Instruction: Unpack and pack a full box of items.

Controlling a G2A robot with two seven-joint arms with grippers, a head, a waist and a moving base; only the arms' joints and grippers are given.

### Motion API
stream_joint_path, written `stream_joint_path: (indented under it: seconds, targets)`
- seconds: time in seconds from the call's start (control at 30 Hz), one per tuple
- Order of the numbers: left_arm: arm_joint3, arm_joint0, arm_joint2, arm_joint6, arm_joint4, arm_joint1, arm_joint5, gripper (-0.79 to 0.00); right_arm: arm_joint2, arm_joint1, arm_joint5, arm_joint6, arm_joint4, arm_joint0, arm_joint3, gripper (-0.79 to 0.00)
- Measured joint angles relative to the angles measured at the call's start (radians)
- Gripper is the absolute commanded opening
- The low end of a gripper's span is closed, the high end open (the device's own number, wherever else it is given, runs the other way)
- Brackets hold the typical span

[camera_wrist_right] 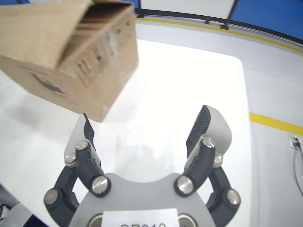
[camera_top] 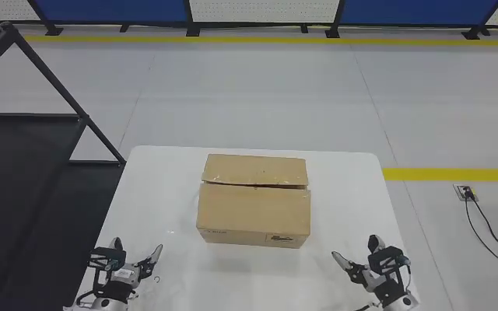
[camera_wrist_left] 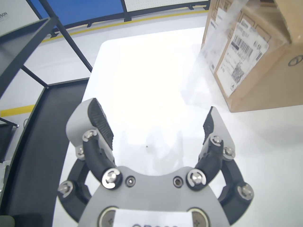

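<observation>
A brown cardboard box (camera_top: 254,204) stands in the middle of the white table (camera_top: 342,179), its top flaps folded down so the contents are hidden. In the left wrist view the box (camera_wrist_left: 258,48) carries a white shipping label and a loose strip of clear tape. The right wrist view takes in the box (camera_wrist_right: 68,55) from its other end, one flap slightly lifted. My left gripper (camera_top: 136,255) (camera_wrist_left: 153,116) is open and empty at the table's near left corner. Over at the near right corner, my right gripper (camera_top: 355,253) (camera_wrist_right: 146,124) is also open with nothing in it.
A dark metal rack (camera_top: 39,148) (camera_wrist_left: 28,48) stands just off the table's left side. Bare tabletop lies between the grippers and the box. Blue and white partition panels (camera_top: 264,9) line the far side of the floor.
</observation>
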Motion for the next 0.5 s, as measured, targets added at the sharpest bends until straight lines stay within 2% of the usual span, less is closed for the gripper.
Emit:
stream_joint_path:
  seconds: [0.13, 0.23, 0.3, 0.5]
  targets:
    - [-0.029, -0.002, -0.045, 0.006, 0.0, 0.005, -0.054, 0.0, -0.018, 0.002, -0.073, 0.145, 0.114, 0.056, -0.075, 0.0]
    - [-0.064, 0.015, -0.069, -0.013, 0.013, 0.011, -0.134, 0.0, -0.044, -0.003, 0.014, 0.26, 0.18, 0.113, -0.111, 0.0]
    - [-0.065, 0.017, -0.069, -0.015, 0.013, 0.011, -0.145, 0.0, -0.056, -0.004, 0.072, 0.313, 0.182, 0.13, -0.123, 0.0]
    - [-0.063, 0.016, -0.068, -0.014, 0.013, 0.011, -0.134, 0.0, -0.054, -0.004, 0.068, 0.297, 0.179, 0.127, -0.122, 0.0]
